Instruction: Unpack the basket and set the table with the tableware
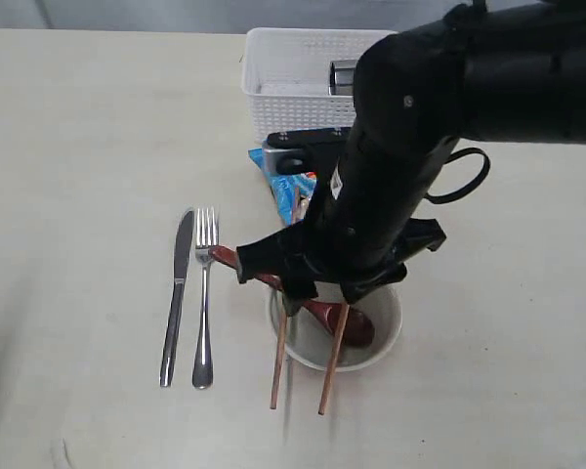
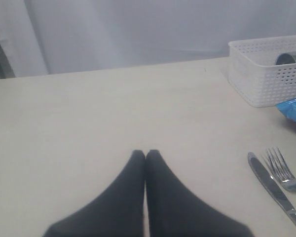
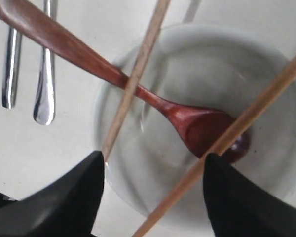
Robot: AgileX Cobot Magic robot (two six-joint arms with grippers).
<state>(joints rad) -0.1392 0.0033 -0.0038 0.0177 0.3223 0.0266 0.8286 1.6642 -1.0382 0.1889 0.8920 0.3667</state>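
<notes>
The off-white bowl [image 1: 389,337] stands on the table [image 1: 98,176] with the dark red spoon [image 1: 350,322] in it, the handle leaning out over the rim. Two wooden chopsticks [image 1: 278,369] [image 1: 332,371] lie across the bowl's rim, tips sticking out past it. My right gripper [image 1: 324,296] hovers right over the bowl, open [image 3: 154,157], one chopstick [image 3: 138,64] by each fingertip, nothing clamped. Knife [image 1: 179,293] and fork [image 1: 205,293] lie side by side to the bowl's left. The white basket [image 1: 293,88] at the back holds the steel cup [image 1: 343,76]. My left gripper [image 2: 146,154] is shut and holds nothing.
A blue chip bag [image 1: 291,191] lies between the basket and the bowl, partly under my right arm. The right arm hides the basket's right part. In the left wrist view the basket [image 2: 259,74], knife [image 2: 271,187] and fork [image 2: 283,173] lie off to one side.
</notes>
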